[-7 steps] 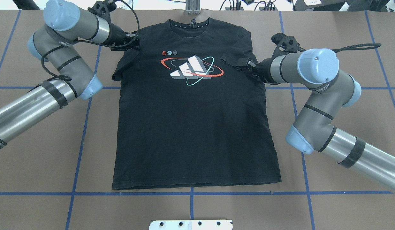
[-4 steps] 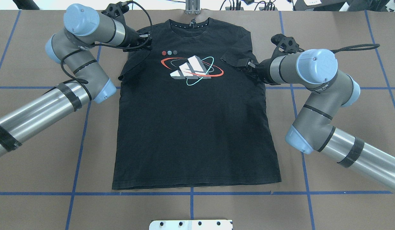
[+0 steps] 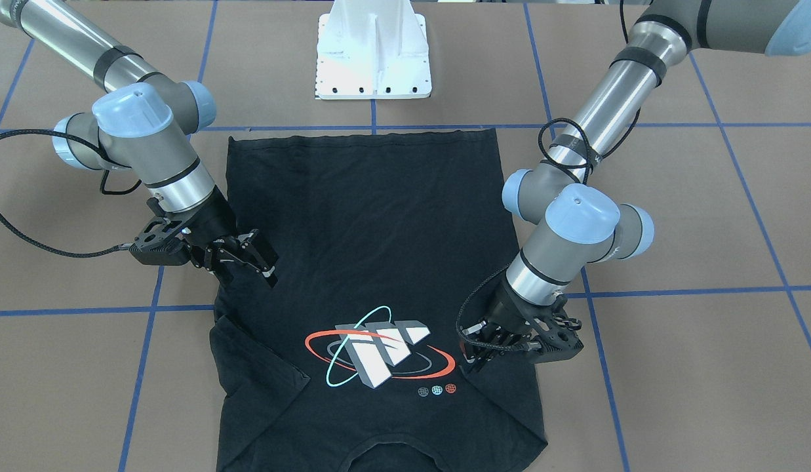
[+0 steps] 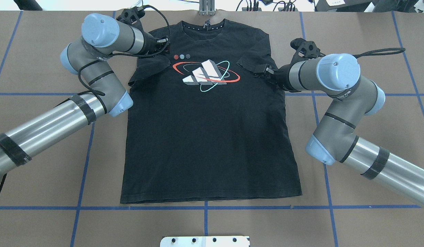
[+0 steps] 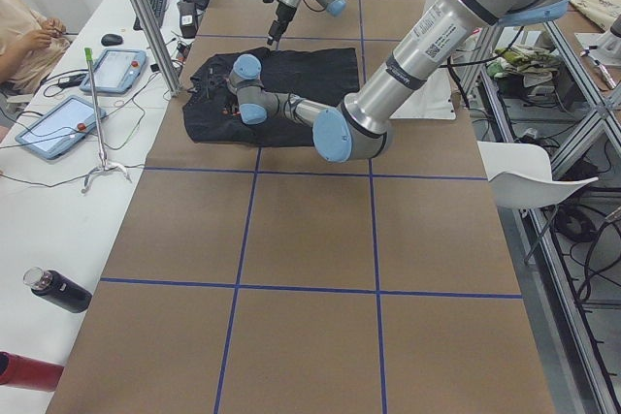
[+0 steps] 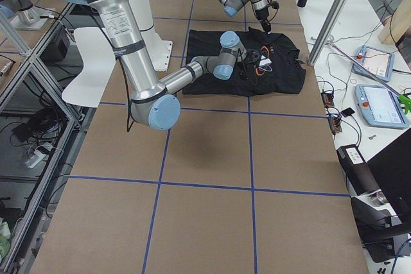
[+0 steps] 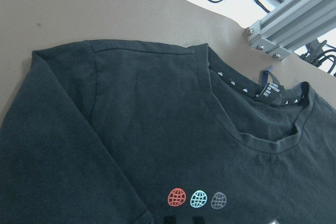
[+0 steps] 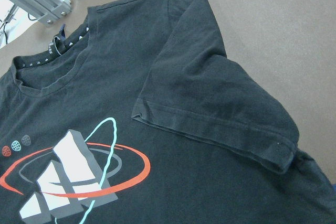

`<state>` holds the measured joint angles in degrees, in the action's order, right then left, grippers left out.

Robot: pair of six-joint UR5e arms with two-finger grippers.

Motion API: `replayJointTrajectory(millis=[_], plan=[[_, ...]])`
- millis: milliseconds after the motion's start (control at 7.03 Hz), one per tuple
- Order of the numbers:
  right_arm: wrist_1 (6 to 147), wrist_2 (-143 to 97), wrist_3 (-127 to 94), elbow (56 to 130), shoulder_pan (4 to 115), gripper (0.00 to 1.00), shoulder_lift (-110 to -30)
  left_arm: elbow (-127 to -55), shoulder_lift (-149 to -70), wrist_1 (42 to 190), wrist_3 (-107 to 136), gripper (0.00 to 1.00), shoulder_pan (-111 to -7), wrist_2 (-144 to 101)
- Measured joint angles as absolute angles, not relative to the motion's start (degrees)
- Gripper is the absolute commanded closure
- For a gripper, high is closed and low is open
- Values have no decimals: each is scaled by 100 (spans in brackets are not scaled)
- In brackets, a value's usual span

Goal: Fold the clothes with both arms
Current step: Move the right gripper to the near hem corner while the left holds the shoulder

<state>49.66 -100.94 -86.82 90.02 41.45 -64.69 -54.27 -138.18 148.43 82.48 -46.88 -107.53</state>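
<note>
Overhead exterior, T-shirt [image 4: 205,137] beneath right tool [image 4: 263,71]

Black T-shirt [image 4: 205,137] flat, print up, 2 arms at its sleeves
We see its collar toward the table [image 4: 44,192] edge opposite the robot, both sleeves folded inward; left arm [image 4: 44,130] and right arm [image 4: 397,171] reach over them.

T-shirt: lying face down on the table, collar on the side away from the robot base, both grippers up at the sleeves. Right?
Not quite. The T-shirt lies face up: the overhead exterior view shows its print on top. The rest holds: the collar is on the side away from the base, and the left gripper and right gripper are at the sleeves.
</note>
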Motion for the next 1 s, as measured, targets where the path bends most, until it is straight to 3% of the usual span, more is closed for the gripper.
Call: replayJointTrajectory(millis=[427,711,996], plan=[[5026,-10157,-9515,9658,3917,1,-6762,-5873,-13768,14834,8668,27,-4615,-10766],[5435,-10177,-10350,10412,3643,2,-7286,-6848,-13223,14786,8737,22,-4570,-10891],[7077,-10134,-10708,11366,3243,15,-7732,-8110,-12484,14539,8742,22,-4563,-11156]])
